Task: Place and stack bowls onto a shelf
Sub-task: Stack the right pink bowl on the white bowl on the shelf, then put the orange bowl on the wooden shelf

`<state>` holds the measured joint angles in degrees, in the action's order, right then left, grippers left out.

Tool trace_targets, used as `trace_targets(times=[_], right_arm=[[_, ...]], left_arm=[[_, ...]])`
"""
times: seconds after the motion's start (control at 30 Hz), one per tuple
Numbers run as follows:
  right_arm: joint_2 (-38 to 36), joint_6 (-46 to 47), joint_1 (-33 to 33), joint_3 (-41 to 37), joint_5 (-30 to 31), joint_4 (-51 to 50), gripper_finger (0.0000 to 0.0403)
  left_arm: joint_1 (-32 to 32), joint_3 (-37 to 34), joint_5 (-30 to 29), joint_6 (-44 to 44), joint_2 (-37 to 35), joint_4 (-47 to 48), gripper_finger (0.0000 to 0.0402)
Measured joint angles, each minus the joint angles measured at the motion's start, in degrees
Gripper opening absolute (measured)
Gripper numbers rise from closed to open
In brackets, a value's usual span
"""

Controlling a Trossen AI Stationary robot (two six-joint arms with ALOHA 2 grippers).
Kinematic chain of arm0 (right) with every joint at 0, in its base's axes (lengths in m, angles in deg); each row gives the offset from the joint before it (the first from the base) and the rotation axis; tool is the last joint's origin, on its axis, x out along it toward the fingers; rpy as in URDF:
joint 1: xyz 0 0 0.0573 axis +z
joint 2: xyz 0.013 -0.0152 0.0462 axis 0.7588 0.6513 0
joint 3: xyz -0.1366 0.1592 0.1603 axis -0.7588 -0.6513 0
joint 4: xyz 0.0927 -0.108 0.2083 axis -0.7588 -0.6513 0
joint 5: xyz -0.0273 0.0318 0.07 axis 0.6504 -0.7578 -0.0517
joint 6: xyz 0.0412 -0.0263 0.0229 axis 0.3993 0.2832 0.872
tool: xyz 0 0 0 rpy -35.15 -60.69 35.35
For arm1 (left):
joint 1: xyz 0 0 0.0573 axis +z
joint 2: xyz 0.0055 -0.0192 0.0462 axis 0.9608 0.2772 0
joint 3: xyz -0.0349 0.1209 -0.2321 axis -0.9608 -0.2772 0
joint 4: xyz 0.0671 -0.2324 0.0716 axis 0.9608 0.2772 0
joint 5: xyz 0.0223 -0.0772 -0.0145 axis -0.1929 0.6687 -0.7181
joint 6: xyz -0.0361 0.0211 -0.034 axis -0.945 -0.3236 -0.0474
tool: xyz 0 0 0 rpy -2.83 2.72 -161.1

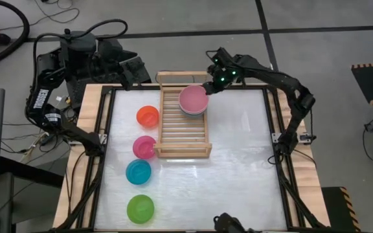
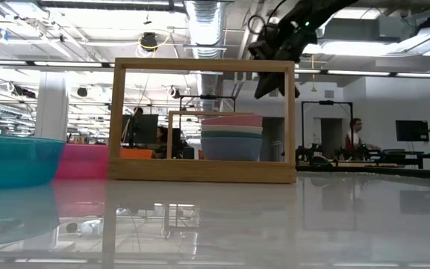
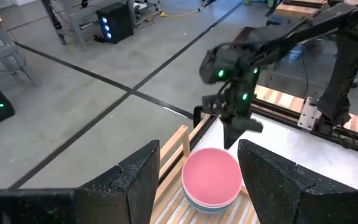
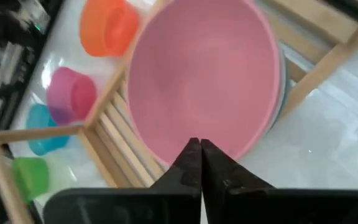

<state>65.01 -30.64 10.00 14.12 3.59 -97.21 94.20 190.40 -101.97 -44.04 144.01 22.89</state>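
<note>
The right gripper (image 1: 210, 86), fingers pressed together and empty, hovers at the upper centre beside the pink bowl (image 1: 193, 99) topping the stack on the shelf (image 1: 183, 133), the left gripper (image 3: 194, 180) gaping empty.

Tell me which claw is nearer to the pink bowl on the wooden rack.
The right claw is nearer: it hangs at the rim of the pink bowl, which tops the stack on the wooden rack. The left claw waits beyond the rack's far left corner.
</note>
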Motion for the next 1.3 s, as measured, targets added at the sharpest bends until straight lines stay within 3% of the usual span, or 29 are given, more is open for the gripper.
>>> trace_targets(times=[0.23,0.57,0.77,0.97,1.1,1.3], right_arm=[[3.91,-0.68,0.73,-0.86,0.07,-1.78,0.0055],[3.57,-1.82,0.35,-2.66,0.4,-0.73,0.0025],[1.52,-2.11,-0.09,1.23,-0.37,-5.0,0.0043],[-6.4,-3.48,0.6,4.79,-0.21,-9.82,0.0059],[-13.66,-3.23,1.14,4.83,0.21,-10.44,0.006],[-22.91,-0.44,2.88,4.83,1.94,-10.76,0.0061]], left_arm=[[0.0,0.0,0.01,-0.25,0.0,0.36,0.0203],[-0.01,0.0,0.02,-0.97,0.0,0.35,0.0203],[0.0,-4.3,-0.03,-0.79,0.4,4.95,0.0203],[0.34,-18.87,-1.51,-5.25,-1.22,9.02,0.0203],[2.99,-34.56,2.86,-4.75,-6.67,0.13,0.0203],[12.77,-57.37,10.93,-4.42,-11.67,-13.9,0.0203]])
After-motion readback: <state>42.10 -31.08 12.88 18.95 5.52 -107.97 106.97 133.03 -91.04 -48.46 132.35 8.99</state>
